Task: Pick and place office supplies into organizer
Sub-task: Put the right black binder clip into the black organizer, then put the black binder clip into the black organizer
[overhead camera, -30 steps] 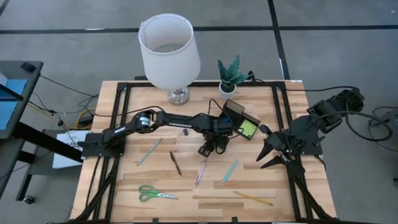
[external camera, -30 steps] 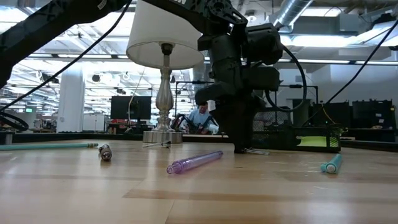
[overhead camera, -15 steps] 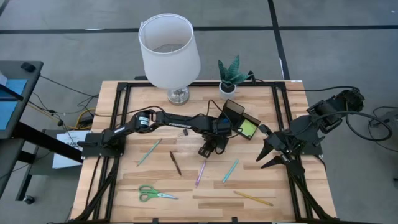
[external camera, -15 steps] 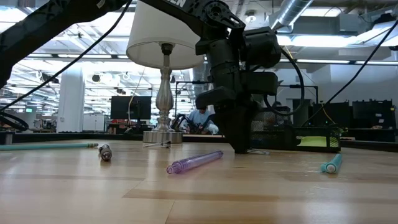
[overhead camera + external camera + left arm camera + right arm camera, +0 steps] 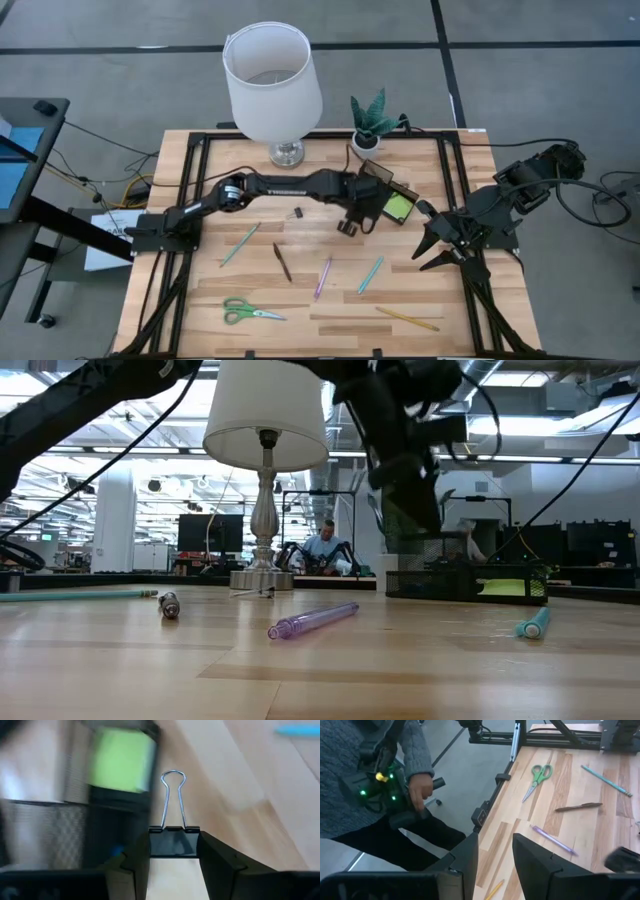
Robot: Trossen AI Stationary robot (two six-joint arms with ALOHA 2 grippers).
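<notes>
Your work surface is a light wooden table [image 5: 200, 310] with a black frame. Resting directly on it: lamp [image 5: 285, 152] and potted plant [image 5: 368, 140] at the back edge, black organizer [image 5: 385, 195] near centre, teal pen [image 5: 240, 243], brown pen [image 5: 283, 262], purple pen [image 5: 323, 278], second teal pen [image 5: 370, 275], green-handled scissors [image 5: 250, 312], yellow pencil [image 5: 407, 319], and a small black clip [image 5: 297, 213].
</notes>
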